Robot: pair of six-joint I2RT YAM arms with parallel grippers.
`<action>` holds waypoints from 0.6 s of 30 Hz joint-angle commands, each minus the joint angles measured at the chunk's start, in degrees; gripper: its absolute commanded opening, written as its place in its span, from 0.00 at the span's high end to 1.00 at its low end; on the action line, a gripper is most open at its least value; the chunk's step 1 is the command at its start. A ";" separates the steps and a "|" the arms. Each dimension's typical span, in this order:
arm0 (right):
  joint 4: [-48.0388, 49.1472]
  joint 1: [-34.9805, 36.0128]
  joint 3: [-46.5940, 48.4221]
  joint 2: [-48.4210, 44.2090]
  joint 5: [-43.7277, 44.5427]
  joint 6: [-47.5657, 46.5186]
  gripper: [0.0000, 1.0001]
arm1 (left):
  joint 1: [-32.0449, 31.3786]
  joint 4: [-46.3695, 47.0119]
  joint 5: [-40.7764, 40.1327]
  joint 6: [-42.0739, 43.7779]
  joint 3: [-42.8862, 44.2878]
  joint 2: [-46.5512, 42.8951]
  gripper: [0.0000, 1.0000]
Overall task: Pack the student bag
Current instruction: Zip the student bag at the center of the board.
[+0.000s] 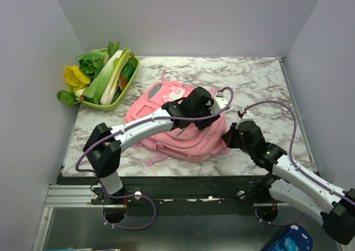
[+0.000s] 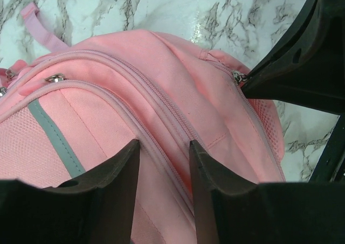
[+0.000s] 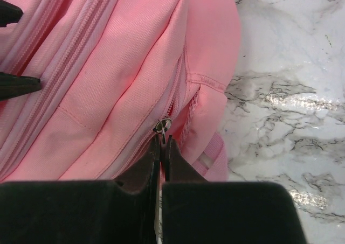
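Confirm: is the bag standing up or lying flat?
Lying flat: the bag rests on the table with its zippered front facing up toward the top camera.

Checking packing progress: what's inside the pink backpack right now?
Nothing inside can be seen. The student bag shows only outer pink fabric and zip lines, which cover its interior. The right gripper is shut on a zipper pull, but no gap reveals contents.

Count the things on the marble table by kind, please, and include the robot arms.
soft pink fabric backpack: 1
lime-green plastic tray of leafy vegetables: 1
black-and-white robot arms, left and right: 2
Total: 4
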 commanded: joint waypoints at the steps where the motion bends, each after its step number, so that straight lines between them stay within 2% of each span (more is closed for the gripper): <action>1: 1.19 -0.08 -0.14 -1.19 -1.96 0.19 0.99 | 0.92 0.22 -5.58 1.03 0.61 1.95 0.53; 7: 1.19 -0.08 -0.49 -0.93 -2.13 0.19 0.99 | 0.92 -1.10 -5.84 0.77 1.49 -0.15 0.51; 10: 1.36 -0.08 -0.84 -0.93 -1.96 0.37 0.99 | 0.92 -2.15 -5.23 0.59 2.63 -1.12 0.44; 12: 1.45 -0.08 -1.10 -0.84 -1.96 0.37 0.99 | 0.92 -3.12 -4.79 0.67 3.68 -1.30 0.36; 13: 1.54 -0.08 -1.02 -0.67 -1.96 0.45 0.99 | 0.92 -3.73 -5.05 0.76 4.30 -0.95 0.02; 18: 1.54 -0.08 -1.02 -0.58 -2.04 0.46 0.99 | 1.00 -4.35 -6.37 1.73 5.44 0.02 0.01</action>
